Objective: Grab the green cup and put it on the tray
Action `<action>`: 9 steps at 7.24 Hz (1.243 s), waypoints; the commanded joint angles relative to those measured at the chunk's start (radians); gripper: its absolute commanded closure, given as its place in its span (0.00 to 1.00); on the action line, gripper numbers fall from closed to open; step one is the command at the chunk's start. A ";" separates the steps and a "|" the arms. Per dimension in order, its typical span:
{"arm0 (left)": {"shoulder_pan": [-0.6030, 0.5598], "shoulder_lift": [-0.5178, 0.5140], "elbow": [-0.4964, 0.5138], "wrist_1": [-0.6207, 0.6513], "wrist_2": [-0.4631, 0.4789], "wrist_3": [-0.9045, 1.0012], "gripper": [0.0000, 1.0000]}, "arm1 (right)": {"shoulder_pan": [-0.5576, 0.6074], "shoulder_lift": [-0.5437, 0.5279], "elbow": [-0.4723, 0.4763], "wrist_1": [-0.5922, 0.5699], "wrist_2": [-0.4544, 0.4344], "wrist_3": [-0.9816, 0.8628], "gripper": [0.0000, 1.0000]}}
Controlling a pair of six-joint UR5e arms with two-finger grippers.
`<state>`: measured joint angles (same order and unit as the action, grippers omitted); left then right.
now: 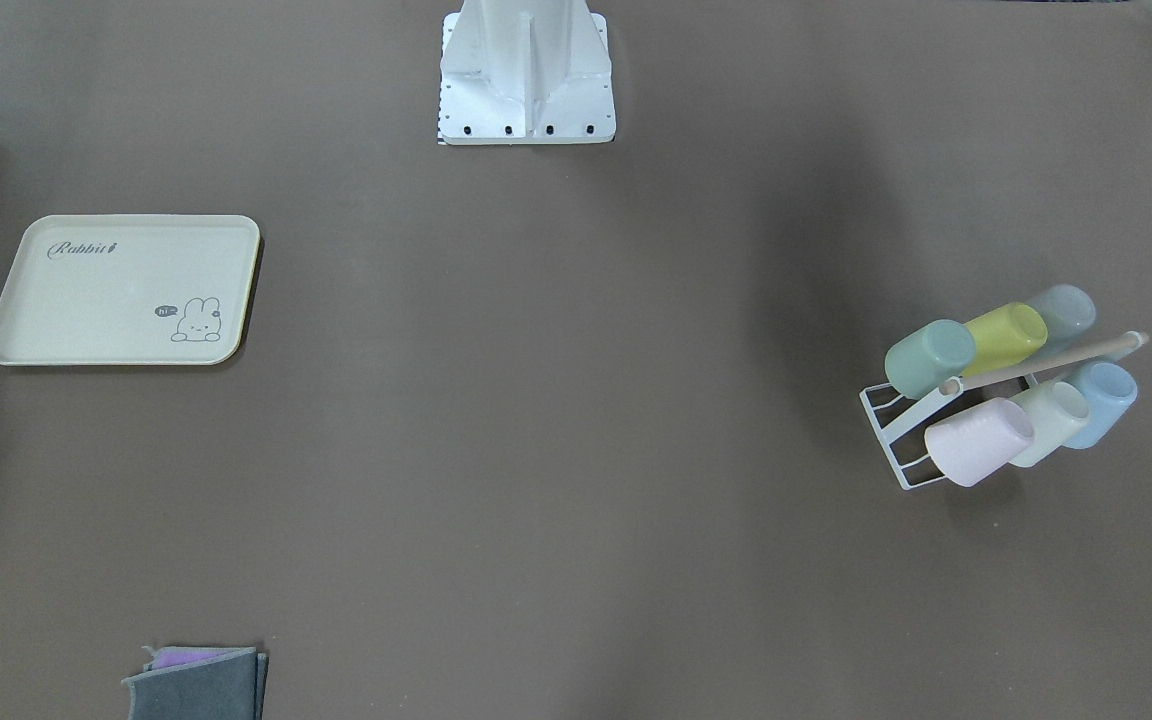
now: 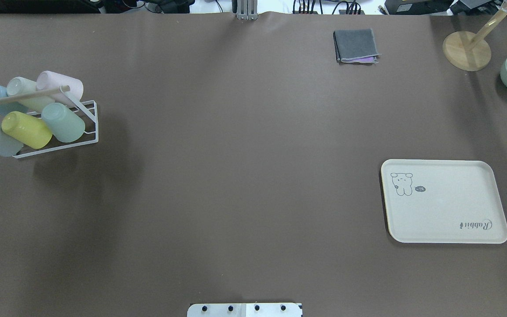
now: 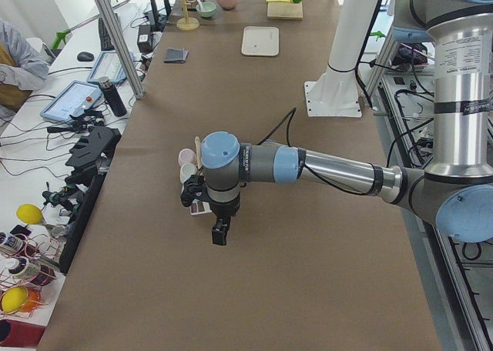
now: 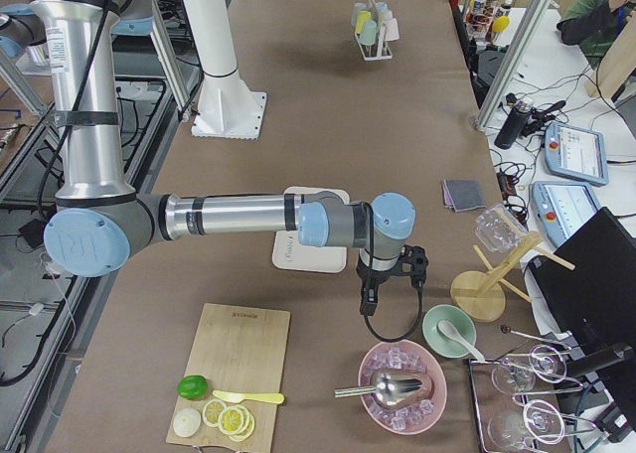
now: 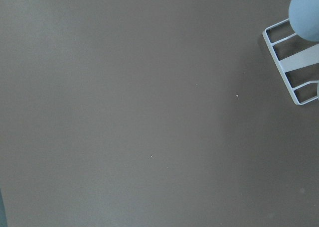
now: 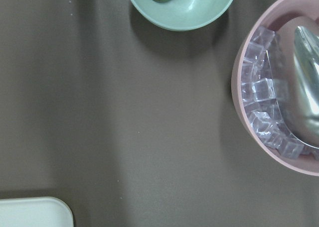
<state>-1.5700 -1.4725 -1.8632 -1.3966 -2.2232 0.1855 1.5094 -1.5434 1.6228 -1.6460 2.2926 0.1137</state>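
Note:
The green cup [image 1: 931, 358] lies tilted on a white wire rack [image 1: 901, 440] beside a yellow cup [image 1: 1006, 336]; it also shows in the overhead view [image 2: 63, 122]. The cream tray [image 1: 106, 300] lies bare at the other end of the table [image 2: 451, 198]. My left gripper [image 3: 221, 232] hangs above the table just short of the rack; I cannot tell whether it is open or shut. My right gripper [image 4: 368, 304] hangs past the tray, near the mint bowl; I cannot tell its state either. The wrist views show no fingers.
The rack holds several other cups: pink [image 1: 978, 442], cream-white [image 1: 1051, 420], blue [image 1: 1101, 398], grey-blue [image 1: 1061, 312]. A folded grey cloth [image 2: 355, 45], wooden stand [image 2: 467, 49], mint bowl with spoon [image 6: 182, 5], pink bowl of ice [image 6: 259, 102] and cutting board [image 4: 234, 369] lie around the tray's end.

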 commanded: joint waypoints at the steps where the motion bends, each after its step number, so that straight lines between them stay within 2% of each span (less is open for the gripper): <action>1: 0.004 -0.002 0.016 0.001 0.002 0.000 0.01 | 0.000 -0.038 0.044 0.000 -0.002 -0.002 0.00; 6: 0.007 -0.002 0.018 -0.034 -0.016 -0.004 0.01 | 0.000 -0.029 0.048 -0.001 -0.005 0.000 0.00; 7: 0.007 -0.002 0.027 -0.041 -0.059 -0.004 0.01 | 0.000 -0.024 0.048 -0.003 -0.007 0.000 0.00; 9: 0.016 -0.002 0.030 -0.077 -0.108 -0.143 0.01 | 0.006 -0.029 0.049 -0.002 0.002 0.000 0.00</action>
<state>-1.5600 -1.4741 -1.8352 -1.4475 -2.3000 0.1180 1.5123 -1.5699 1.6710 -1.6485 2.2925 0.1135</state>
